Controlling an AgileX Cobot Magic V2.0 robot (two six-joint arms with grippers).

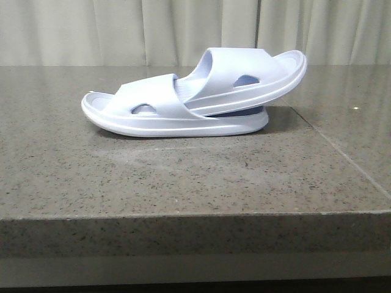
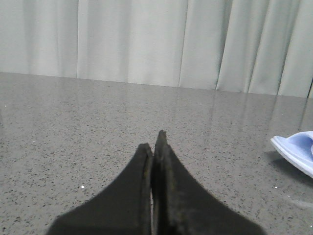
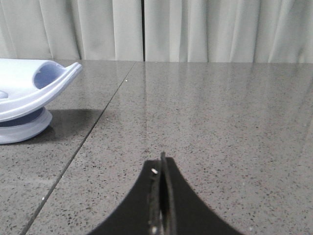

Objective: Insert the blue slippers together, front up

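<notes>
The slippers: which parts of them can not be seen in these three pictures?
- Front view: the upper slipper goes under the strap of the lower slipper; that strap hides its front end.
- Left wrist view: the picture's edge cuts the lower slipper; only one end shows.
- Right wrist view: the picture's edge cuts both slippers.
- No view shows their far sides.

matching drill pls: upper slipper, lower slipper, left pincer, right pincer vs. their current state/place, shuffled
Column 1:
1. upper slipper
2. lower slipper
3. left pincer
4. right pincer

Column 2:
A. shut, empty, slipper tip at the far right of its wrist view
B. flat on the countertop
C. tilted, one end tucked under the other slipper's strap
D. shut, empty, slippers at the far left of its wrist view

Pairs: 1-C, 2-B, 3-A, 4-D
</notes>
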